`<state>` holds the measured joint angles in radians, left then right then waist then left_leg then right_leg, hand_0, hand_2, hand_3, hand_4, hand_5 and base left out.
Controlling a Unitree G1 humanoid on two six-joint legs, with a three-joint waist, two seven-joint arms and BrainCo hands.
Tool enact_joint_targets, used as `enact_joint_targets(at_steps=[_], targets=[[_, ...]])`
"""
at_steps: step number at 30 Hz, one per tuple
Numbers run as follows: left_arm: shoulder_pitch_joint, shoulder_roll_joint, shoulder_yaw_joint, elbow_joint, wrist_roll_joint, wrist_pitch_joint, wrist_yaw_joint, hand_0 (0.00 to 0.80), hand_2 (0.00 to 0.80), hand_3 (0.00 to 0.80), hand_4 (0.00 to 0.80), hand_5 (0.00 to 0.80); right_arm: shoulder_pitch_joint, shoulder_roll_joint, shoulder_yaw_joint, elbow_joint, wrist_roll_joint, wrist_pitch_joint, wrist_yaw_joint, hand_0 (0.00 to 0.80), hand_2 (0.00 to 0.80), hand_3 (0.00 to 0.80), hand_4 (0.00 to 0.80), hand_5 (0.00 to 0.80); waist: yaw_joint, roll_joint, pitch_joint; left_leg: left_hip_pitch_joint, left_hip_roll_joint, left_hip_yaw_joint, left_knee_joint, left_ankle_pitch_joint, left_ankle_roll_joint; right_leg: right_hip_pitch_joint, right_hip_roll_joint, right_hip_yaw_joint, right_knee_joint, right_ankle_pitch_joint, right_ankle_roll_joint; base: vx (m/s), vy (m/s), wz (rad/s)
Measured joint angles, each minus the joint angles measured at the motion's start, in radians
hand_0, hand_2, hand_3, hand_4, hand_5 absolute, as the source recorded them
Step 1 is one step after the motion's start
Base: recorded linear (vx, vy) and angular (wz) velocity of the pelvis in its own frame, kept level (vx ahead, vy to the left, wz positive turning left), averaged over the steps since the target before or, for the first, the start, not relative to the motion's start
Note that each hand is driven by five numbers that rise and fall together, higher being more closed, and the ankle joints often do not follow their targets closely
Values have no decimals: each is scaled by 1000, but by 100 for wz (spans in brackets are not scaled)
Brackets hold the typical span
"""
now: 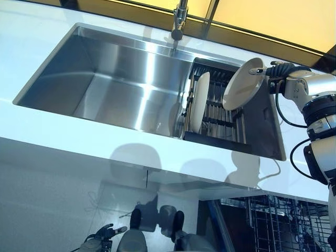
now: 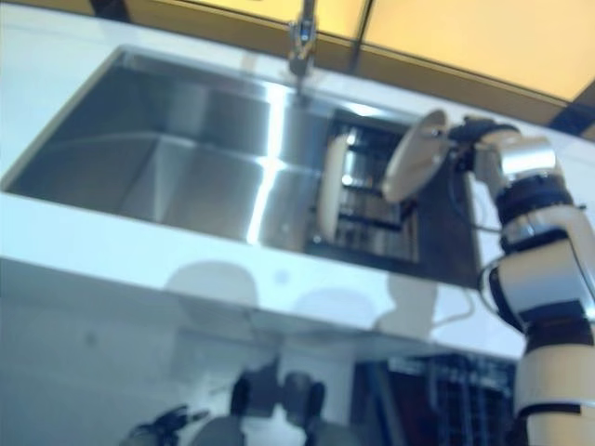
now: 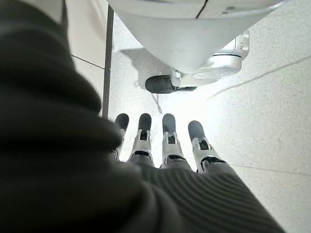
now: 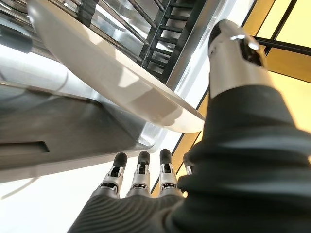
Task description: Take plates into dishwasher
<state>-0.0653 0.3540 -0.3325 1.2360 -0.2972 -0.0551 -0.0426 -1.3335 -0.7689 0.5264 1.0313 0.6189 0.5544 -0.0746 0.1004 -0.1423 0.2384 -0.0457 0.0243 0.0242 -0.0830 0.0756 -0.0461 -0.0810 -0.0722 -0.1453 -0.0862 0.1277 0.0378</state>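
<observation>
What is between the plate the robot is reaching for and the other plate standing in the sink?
In the left eye view, only the dark rack's bare bars lie between the leaning plate, by the open right hand, and the standing plate.

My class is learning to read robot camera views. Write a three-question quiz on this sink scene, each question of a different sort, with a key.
1. True or false: the right hand holds a white plate lifted above the black dish rack.
2. Where is the second plate?
A. flat on the counter
B. standing on edge in the rack
C. in the bare sink basin
3. Fill in: the left hand, seen in its wrist view, hangs low with straight fingers and holds ____.

Key
1. False; thumb and fingers are open at the plate's rim.
2. B
3. nothing
</observation>
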Motion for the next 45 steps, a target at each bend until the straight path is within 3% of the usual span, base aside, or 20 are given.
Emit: enact_joint_targets(at_steps=[45], targets=[[0,0,-13,-3,-43,-19,-4,0,0,0,0,0,-17,6,34,40,0,19,5,0,0,0,0,0,2,10,31,-2,0,0,0,0,0,-2,0,1,0,0,0,0,0,0]])
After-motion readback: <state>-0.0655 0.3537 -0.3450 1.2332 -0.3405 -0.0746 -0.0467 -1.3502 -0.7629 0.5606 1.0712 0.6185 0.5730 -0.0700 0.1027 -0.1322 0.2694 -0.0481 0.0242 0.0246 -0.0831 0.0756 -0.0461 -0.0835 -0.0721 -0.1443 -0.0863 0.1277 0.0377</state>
